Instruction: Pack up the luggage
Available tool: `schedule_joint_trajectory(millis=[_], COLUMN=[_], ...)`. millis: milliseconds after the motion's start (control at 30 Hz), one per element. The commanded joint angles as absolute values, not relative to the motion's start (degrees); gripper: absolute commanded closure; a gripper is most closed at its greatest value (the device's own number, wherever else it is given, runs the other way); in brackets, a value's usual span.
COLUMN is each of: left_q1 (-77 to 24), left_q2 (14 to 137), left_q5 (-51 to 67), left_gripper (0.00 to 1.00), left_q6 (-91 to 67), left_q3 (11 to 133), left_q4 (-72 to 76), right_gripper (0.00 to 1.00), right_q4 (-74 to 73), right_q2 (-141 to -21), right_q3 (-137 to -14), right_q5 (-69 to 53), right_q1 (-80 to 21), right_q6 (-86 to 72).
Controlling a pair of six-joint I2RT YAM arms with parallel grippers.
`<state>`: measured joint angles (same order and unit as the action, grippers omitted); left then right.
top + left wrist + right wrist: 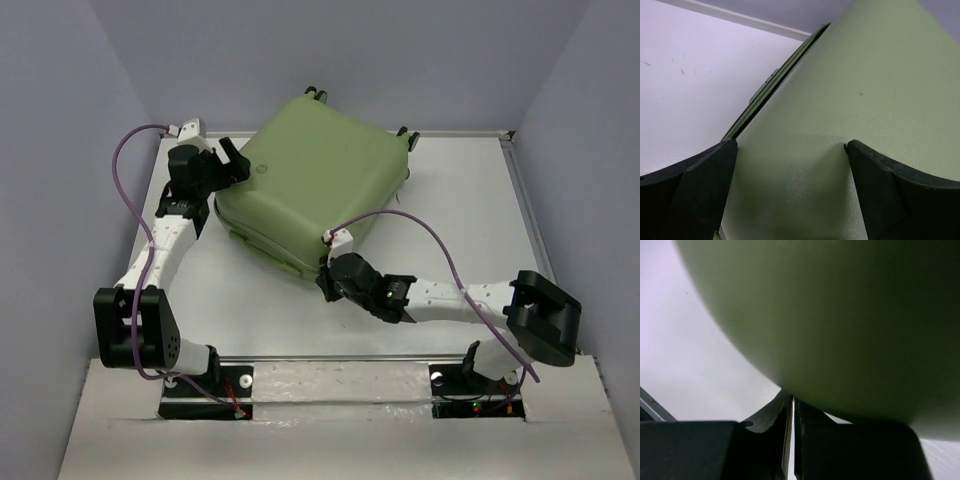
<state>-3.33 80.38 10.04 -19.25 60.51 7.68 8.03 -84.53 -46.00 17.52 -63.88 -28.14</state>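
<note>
Table, white, raised rim: one sage-green luggage, closed, lying flat at upper centre of frame, wheels toward top.

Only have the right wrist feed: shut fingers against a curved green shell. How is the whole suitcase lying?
Observer: In the top view, the pale sage-green hard-shell suitcase lies flat, one shell stacked on the other, turned diagonally on the white table.
Operator: Which part is the right gripper at?
Observer: The right gripper sits at the suitcase's near corner.
Operator: And the left arm?
Observer: The left gripper is open at the suitcase's left edge. Its wrist view shows the top shell between its fingers.
</note>
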Motion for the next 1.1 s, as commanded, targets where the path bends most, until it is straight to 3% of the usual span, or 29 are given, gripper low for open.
schedule_joint_trajectory(millis=[0, 233, 433, 533, 667, 700, 767, 933, 967, 1000, 1067], left_q1=[-10.9, -11.3, -8.6, -8.7, -8.7, -7.9, -3.4, -1.9, -1.9, -1.9, -1.9], left_q2=[83.0, 80.4, 77.3, 77.2, 76.7, 76.6, 76.2, 74.5, 74.7, 74.6, 73.9], left_q5=[27.7, 25.2, 23.3, 25.6, 25.2, 28.3, 29.4, 32.2, 32.1, 31.6, 31.1], left_gripper=[0.02, 0.02, 0.02, 0.02, 0.02, 0.02, 0.02, 0.02, 0.02, 0.02, 0.02], left_q6=[-25.0, -24.9, -25.2, -26.8, -26.4, -25.3, -24.5, -25.6, -25.5, -25.2, -24.8], left_q3=[55.1, 53.5, 54.0, 52.3, 51.2, 51.4, 51.7, 47.9, 48.0, 48.2, 48.3], left_q4=[-1.3, -1.4, -2.0, -0.4, -0.4, 0.8, -1.2, 2.5, 2.4, 1.9, 1.8], right_gripper=[0.93, 0.93, 0.93, 0.93, 0.93, 0.93, 0.93, 0.92, 0.88, 0.64, 0.33], right_q4=[11.6, 9.7, 8.7, 8.3, 6.0, 1.7, -1.9, -0.6, -0.6, -0.8, -1.5], right_q2=[-89.6, -99.4, -96.9, -99.0, -109.1, -113.2, -115.5, -112.3, -111.1, -109.5, -102.1], right_q3=[-58.8, -74.2, -69.7, -73.5, -88.8, -97.3, -102.4, -98.9, -97.1, -95.0, -89.7], right_q5=[17.1, 18.7, 20.6, 20.0, 13.9, 13.8, 13.9, 7.3, 6.5, 7.5, 10.4], right_q1=[-66.9, -70.4, -72.7, -72.7, -72.7, -72.7, -72.7, -72.7, -72.7, -72.7, -72.7], right_q6=[-24.8, -20.4, -22.4, -21.1, -16.7, -16.2, -14.0, -13.5, -14.6, -15.7, -17.7])
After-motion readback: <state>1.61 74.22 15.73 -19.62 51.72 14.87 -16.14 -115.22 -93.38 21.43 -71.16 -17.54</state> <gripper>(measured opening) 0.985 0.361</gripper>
